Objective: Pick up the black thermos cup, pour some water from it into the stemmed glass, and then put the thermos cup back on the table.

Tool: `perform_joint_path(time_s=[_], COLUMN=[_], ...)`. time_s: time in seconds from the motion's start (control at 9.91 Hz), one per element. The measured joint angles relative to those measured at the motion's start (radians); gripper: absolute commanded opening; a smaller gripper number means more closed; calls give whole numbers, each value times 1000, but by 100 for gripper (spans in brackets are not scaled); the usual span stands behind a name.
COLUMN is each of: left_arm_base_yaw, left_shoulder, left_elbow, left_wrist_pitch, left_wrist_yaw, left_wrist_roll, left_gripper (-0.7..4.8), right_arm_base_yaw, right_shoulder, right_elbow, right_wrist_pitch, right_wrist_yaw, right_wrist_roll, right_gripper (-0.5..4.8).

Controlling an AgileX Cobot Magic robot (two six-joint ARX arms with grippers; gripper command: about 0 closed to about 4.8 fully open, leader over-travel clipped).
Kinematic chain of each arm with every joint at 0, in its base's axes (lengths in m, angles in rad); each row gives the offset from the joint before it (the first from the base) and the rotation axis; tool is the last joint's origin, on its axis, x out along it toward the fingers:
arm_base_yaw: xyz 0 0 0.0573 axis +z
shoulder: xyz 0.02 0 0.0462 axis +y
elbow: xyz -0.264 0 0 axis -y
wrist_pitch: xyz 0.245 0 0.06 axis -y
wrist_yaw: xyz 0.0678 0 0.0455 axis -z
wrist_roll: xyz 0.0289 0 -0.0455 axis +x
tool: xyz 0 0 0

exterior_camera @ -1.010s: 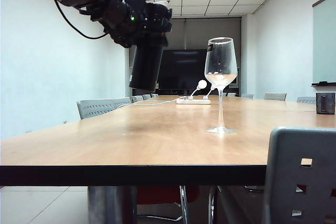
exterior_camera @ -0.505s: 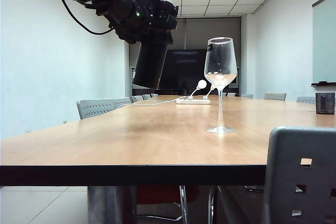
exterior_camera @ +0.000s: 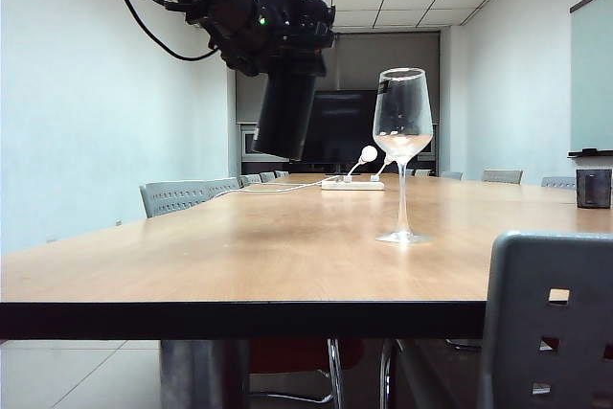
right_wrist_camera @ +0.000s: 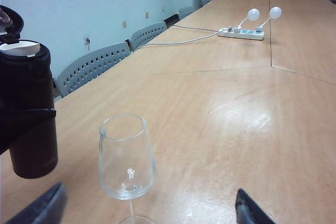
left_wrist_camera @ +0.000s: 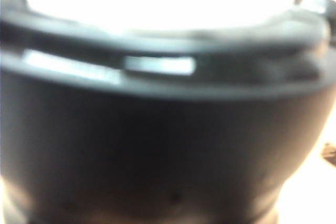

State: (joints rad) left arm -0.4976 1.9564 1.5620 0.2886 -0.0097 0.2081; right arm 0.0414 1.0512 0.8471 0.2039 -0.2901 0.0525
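Exterior: low at table [exterior_camera: 239, 265] edge, facing lengthwise. Left wrist: pressed against black thermos cup [left_wrist_camera: 157, 145]. Right wrist: above stemmed glass [right_wrist_camera: 127, 157], shared with exterior.

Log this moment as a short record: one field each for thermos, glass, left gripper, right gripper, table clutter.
thermos: black thermos cup held in the air, lid flipped open, slightly tilted, left of the glass
glass: stemmed glass upright on the table, looks empty
left gripper: left gripper clamped on the thermos top
right gripper: right gripper open, holding nothing, raised, with the glass just ahead
clutter: white power strip, small dark cup
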Motion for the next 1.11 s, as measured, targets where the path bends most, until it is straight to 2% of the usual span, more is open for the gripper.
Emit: perform_joint_path(time_s=[0.3,0.71,1.01,1.11], left_arm_base_yaw=[-2,1,-2,-5], left_shoulder=[1,74,158,183], left_elbow=[0,167,206,203], left_wrist_pitch=[21,3,-38,-102], left_wrist_yaw=[23,28,28,27], left_wrist_roll=[-85,-110,-56,5], left_gripper=[185,185,185,185], right_arm_base_yaw=[0,0,0,0], right_shoulder=[0,0,0,0], right_elbow=[0,0,0,0], right_wrist_pitch=[0,0,0,0], right_wrist_yaw=[0,0,0,0], right_wrist_roll=[0,0,0,0], right_gripper=[413,413,413,413])
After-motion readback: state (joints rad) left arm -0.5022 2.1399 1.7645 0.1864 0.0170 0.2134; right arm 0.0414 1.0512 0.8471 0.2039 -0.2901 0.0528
